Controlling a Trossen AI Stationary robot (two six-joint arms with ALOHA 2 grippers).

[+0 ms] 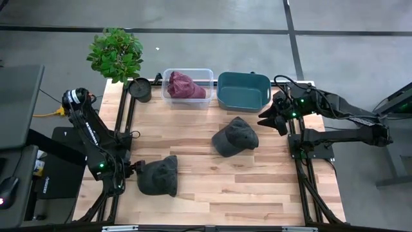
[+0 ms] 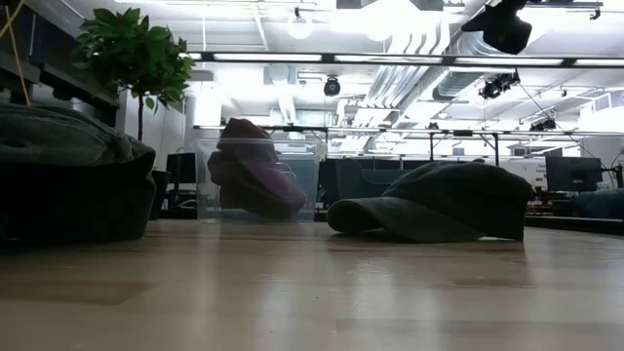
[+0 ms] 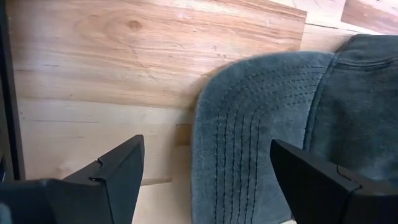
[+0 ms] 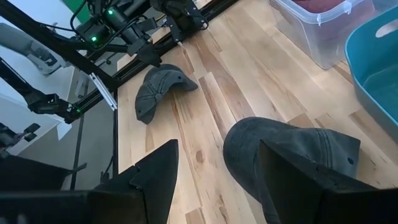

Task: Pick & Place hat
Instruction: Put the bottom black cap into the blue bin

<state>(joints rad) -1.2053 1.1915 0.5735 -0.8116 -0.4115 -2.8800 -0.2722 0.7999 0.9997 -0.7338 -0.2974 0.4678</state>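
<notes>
Left gripper (image 1: pixel 129 171) is down at the table's left edge with its fingers (image 3: pixel 118 171) spread wide, nothing pinched between them. Right in front of it, between the two fingers in the left wrist view, is the brim of a dark grey hat (image 1: pixel 158 176), so it's released, not grasping. Can't say for sure whether a finger still brushes the brim.

Right gripper (image 1: pixel 273 118) hangs over the table's right edge, fingers (image 4: pixel 155 171) parted and empty. Just ahead of it and below sits the second grey hat (image 1: pixel 234 136), roughly mid-table, well apart from the first one. Beside that gripper, at the far edge, is a teal bin (image 1: pixel 243 91), and next along is a clear tub (image 1: pixel 188 86) with a maroon hat (image 1: pixel 185 86) in it. Then a black cup (image 1: pixel 140 89) and a green plant (image 1: pixel 116 53) at the far left corner.

No brand, label or readable writing on the hats or bins that I can make out.
</notes>
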